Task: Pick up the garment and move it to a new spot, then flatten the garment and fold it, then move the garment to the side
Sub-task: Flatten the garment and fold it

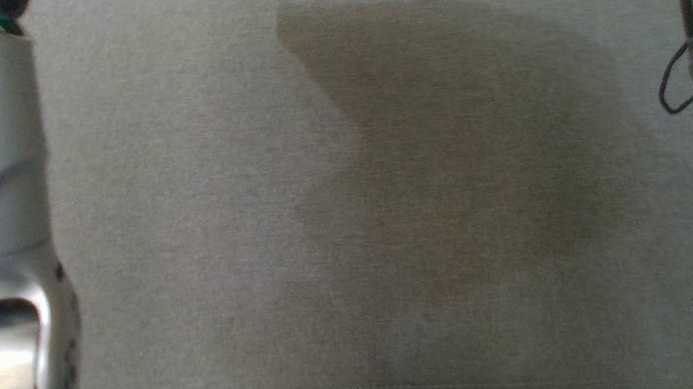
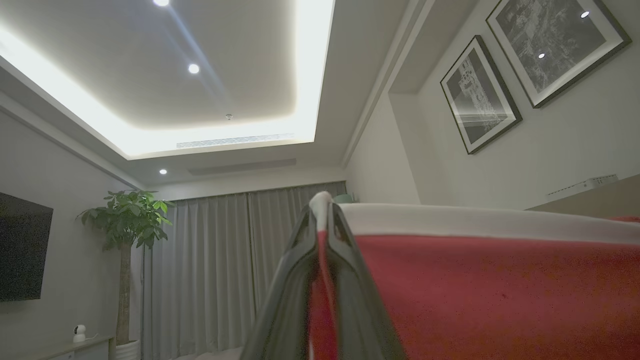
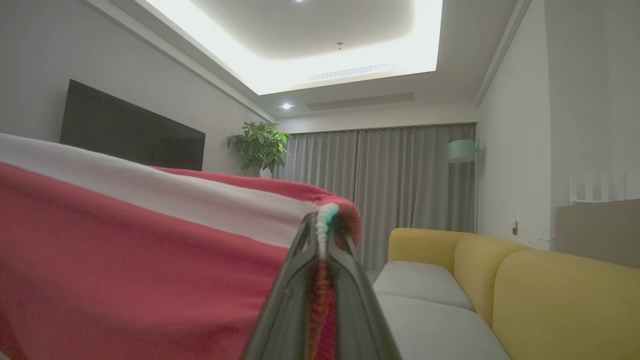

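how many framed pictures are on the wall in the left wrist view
2. The lower picture is on the wall, right of centre; the upper picture is beside it at the top right corner, cropped by the edge. More may lie outside the frame.

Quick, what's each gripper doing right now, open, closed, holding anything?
Left gripper: closed on the red garment, at its white-banded edge.
Right gripper: closed on the same garment's edge.

**Room Behind the Work**

Right wrist view: a yellow sofa (image 3: 500, 270) sits lower right, a dark television (image 3: 125, 130) hangs at left, and a potted plant (image 3: 257, 145) stands beside grey curtains (image 3: 400, 185) at centre. Left wrist view: two framed pictures (image 2: 480, 95) hang upper right.
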